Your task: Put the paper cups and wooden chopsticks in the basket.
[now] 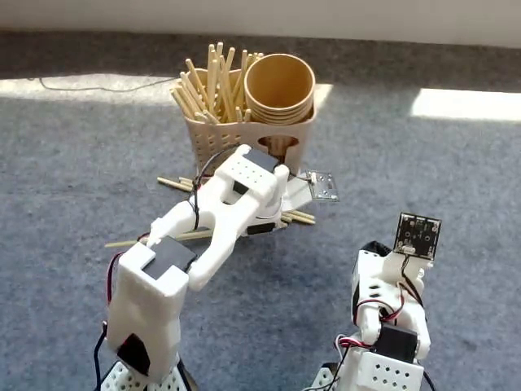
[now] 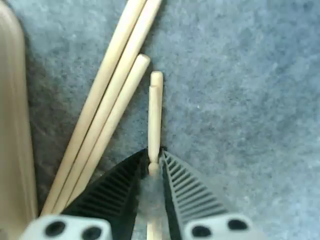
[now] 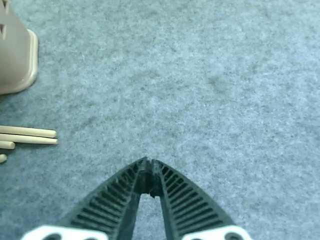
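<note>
Left arm [image 1: 228, 212] is stretched well forward and angled down, its wrist right in front of the basket [image 1: 213, 140], low over the grey carpet [image 1: 440, 179]. The left gripper [image 2: 155, 159] has its jaws closing on two chopsticks lying together, tips meeting on the sticks, which run straight out ahead of the claw over the carpet. Just beside it, three loose chopsticks [image 2: 107, 117] lie side by side on the carpet, slanting away, with the basket's beige wall close by them. Over to the right arm [image 1: 387, 305]: folded back on itself near its base, well apart from the basket, wrist pointing down at bare carpet, and the right gripper [image 3: 148, 172] is closed, fingertips together with nothing between them. In the basket itself, a stack of paper cups [image 1: 279, 85] sits upright on one side and a bundle of chopsticks [image 1: 207, 81] stands on end right beside it, tips poking up above the rim
</note>
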Tool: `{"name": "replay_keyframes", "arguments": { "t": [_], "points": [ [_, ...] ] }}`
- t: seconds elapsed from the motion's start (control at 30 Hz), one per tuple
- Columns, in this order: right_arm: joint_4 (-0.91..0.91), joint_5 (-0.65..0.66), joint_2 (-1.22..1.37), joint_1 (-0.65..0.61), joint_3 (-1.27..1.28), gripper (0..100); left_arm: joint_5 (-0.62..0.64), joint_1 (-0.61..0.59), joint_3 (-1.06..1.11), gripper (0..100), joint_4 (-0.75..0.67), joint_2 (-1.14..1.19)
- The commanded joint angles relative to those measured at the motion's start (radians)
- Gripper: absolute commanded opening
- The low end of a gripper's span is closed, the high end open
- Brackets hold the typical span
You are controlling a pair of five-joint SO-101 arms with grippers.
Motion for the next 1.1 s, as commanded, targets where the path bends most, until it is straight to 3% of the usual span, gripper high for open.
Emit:
{"name": "replay_keyframes", "arguments": {
  "t": [0.0, 0.53, 1.07],
  "points": [
    [-0.027, -0.002, -0.008, 0.012, 0.137, 0.5, 0.005, 0.024, -0.031, 1, 0.063, -0.01],
    [-0.03, -0.002, -0.008, 0.033, 0.137, 0.5, 0.071, 0.024, -0.025, 1, 0.126, -0.269],
    [-0.031, -0.002, -0.008, 0.036, 0.137, 0.5, 0.31, 0.111, -0.025, 1, 0.094, -0.473]
  ]
}}
